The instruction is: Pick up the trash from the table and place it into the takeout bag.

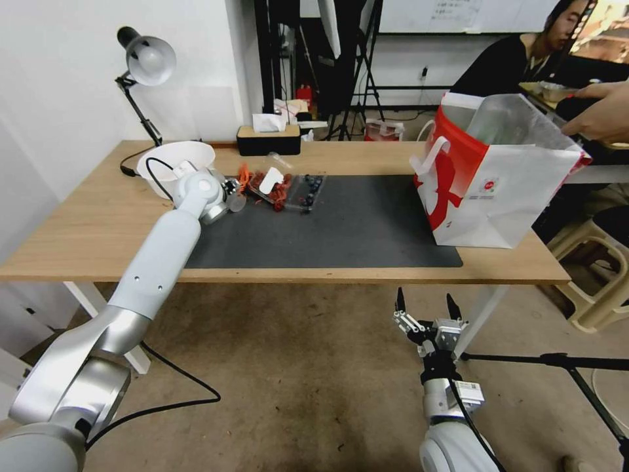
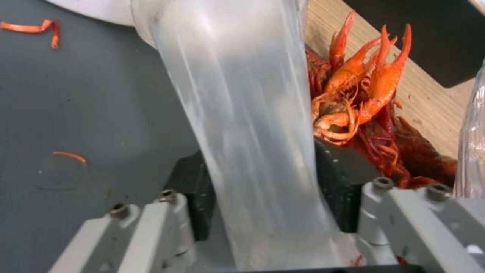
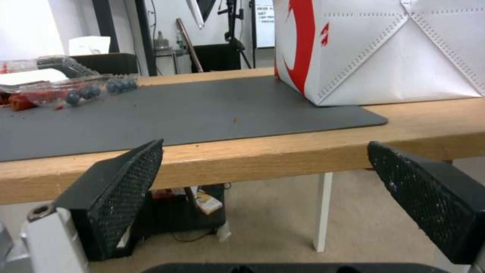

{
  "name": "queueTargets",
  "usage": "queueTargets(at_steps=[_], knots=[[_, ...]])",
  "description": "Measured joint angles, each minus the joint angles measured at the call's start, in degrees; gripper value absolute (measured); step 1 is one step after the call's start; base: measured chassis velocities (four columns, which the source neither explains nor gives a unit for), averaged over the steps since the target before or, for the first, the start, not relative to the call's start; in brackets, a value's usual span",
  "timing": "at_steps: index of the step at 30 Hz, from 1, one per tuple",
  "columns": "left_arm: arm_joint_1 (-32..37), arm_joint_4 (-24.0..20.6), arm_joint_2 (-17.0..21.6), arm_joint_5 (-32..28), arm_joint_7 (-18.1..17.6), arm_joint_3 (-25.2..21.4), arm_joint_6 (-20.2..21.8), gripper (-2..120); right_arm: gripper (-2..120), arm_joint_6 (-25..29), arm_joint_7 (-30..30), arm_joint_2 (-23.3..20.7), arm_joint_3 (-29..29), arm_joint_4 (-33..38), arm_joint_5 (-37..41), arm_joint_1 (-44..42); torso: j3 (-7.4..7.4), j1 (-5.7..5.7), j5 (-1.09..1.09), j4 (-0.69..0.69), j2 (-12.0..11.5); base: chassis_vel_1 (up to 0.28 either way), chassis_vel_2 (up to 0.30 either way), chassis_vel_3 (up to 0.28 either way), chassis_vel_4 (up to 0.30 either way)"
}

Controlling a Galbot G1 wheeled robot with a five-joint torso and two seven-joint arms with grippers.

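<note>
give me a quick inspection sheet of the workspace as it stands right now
Surface: long light wood table with a dark grey mat; small orange scraps lie on the mat.
Job's things: clear plastic cup lying on the mat; red crayfish shells beside it; clear plastic tray with dark berries; white and red paper takeout bag standing at the mat's right end, top open.
Clutter: white bowl, black tissue box, desk lamp.
Grippers: left gripper closing on the cup; right gripper open, below the table's front edge.
Cables: black cable on the floor.
Surroundings: a person's hand at the bag's rim.
</note>
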Motion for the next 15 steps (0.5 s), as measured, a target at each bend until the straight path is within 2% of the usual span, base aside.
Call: queueTargets(at_steps=[5,9,15], knots=[[1.90,-2.56,1.28,-0.10,0.31,-0.16,0.40,31,100,0.04,0.01,0.10,-0.03,-0.02,-0.09,0.02,0.00,0.00,0.00,0.02,0.00,0.000,0.000,0.000,0.000],[3.02,-4.09,1.95,-0.35,0.34,-0.33,0.62,25,100,0.05,0.01,0.16,-0.06,-0.02,-0.16,0.02,-0.01,0.00,0.00,0.03,0.01,0.000,0.000,0.000,0.000],[6.46,-8.80,3.77,-1.09,0.21,-0.90,0.77,9,100,0.06,0.01,0.25,-0.16,-0.03,-0.38,0.01,-0.01,0.00,0.01,0.03,0.01,0.000,0.000,0.000,0.000]])
